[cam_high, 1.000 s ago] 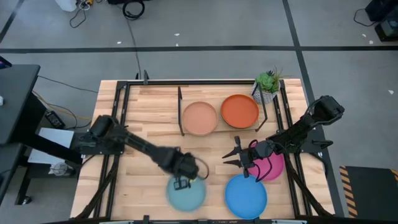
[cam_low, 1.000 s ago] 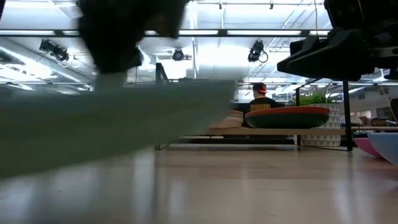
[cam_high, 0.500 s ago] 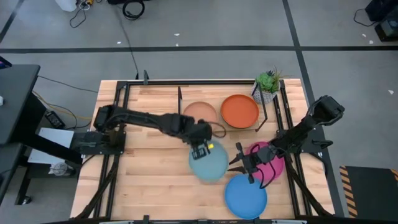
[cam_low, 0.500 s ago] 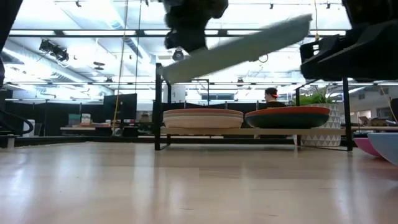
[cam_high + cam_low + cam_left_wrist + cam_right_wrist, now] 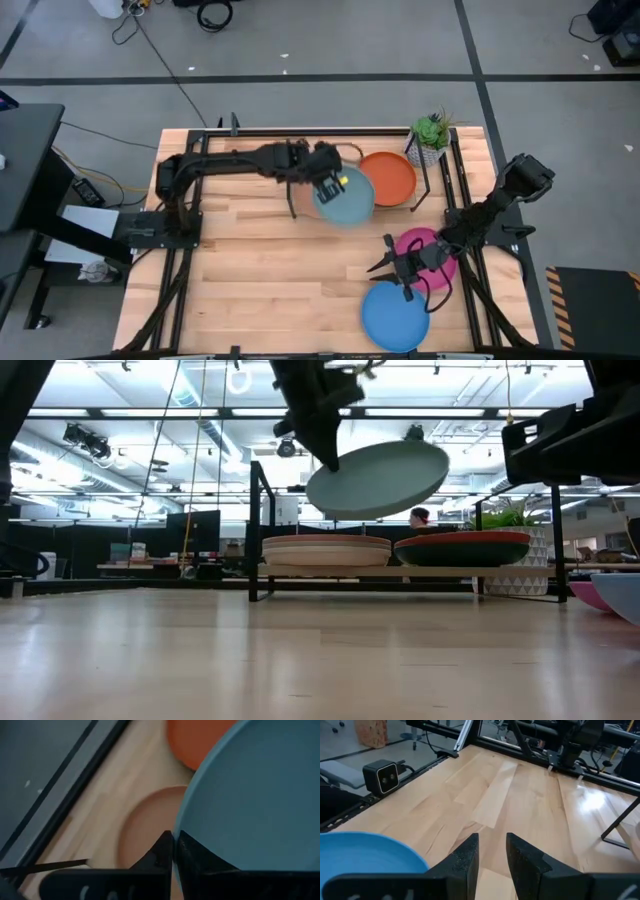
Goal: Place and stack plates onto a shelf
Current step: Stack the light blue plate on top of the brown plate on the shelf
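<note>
My left gripper (image 5: 325,186) (image 5: 320,435) (image 5: 173,839) is shut on the light blue plate (image 5: 347,200) (image 5: 378,478), held in the air over the left half of the shelf (image 5: 400,571). A stack topped by the pale peach plate (image 5: 145,825) (image 5: 325,548) rests on that half, and the orange plate (image 5: 387,177) tops the right stack. My right gripper (image 5: 395,268) (image 5: 492,842) is open, low over the table between the magenta plate (image 5: 430,248) and the bright blue plate (image 5: 395,315) (image 5: 365,852), which lie flat on the table. My left gripper pinches the light blue plate's rim (image 5: 181,831) between its two fingers, one finger (image 5: 160,857) on each face. The fingers come slanting from above and from the table's left side. The plate is lifted clear above the shelf stack and tilted, its free edge (image 5: 440,460) higher.
A small potted plant (image 5: 430,135) (image 5: 515,520) stands by the shelf's right end. Black rod ends (image 5: 290,180) rise at the shelf's sides. A black frame runs along the table edges. Bare wood (image 5: 260,270) lies in the table's middle and near left.
My left gripper has carried the light blue plate from the table's near edge up and toward the far edge, until it hangs above the shelf's left stack; the plate is now less steeply tilted. My right gripper has drifted a little toward the near edge.
</note>
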Controlling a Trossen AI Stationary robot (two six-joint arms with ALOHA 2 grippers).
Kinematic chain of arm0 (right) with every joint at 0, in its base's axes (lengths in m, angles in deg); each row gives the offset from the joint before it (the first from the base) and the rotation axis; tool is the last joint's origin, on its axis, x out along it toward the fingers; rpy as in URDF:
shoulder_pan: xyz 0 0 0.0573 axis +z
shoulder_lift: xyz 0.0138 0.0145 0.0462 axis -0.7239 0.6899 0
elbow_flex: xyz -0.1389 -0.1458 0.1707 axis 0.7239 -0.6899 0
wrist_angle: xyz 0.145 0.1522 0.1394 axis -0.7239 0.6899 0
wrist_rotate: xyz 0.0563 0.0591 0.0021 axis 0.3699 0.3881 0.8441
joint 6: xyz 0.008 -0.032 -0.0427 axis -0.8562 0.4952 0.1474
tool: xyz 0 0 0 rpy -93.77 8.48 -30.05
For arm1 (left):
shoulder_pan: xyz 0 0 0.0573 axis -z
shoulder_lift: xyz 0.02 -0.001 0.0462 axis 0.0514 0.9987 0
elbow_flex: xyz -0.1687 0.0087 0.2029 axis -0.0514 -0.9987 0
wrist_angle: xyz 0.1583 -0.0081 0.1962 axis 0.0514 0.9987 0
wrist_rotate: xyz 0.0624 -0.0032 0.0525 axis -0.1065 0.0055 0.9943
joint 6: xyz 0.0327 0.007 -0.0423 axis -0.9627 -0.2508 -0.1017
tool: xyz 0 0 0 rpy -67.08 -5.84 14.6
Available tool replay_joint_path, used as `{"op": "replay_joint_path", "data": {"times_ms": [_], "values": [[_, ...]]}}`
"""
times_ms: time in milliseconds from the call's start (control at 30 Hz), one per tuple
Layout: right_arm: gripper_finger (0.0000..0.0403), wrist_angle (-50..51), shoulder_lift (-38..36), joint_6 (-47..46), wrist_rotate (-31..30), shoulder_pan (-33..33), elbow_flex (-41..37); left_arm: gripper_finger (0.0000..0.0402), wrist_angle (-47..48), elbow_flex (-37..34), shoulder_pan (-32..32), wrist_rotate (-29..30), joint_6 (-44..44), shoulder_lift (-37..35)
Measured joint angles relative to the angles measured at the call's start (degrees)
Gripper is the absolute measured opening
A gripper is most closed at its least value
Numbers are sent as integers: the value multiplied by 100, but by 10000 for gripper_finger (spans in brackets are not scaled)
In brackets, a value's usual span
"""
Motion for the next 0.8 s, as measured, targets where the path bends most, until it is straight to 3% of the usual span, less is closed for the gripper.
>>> {"op": "replay_joint_path", "data": {"times_ms": [233, 567, 800], "values": [[104, 17, -1, 11, -210, 79, 0, 18, 62, 174, -556, -379, -113, 4], [104, 35, -1, 113, -213, 78, 0, 18, 1076, 267, -738, -387, -411, 29], [104, 29, -1, 130, -213, 78, 0, 18, 1187, 267, -738, -401, -435, 120]]}}
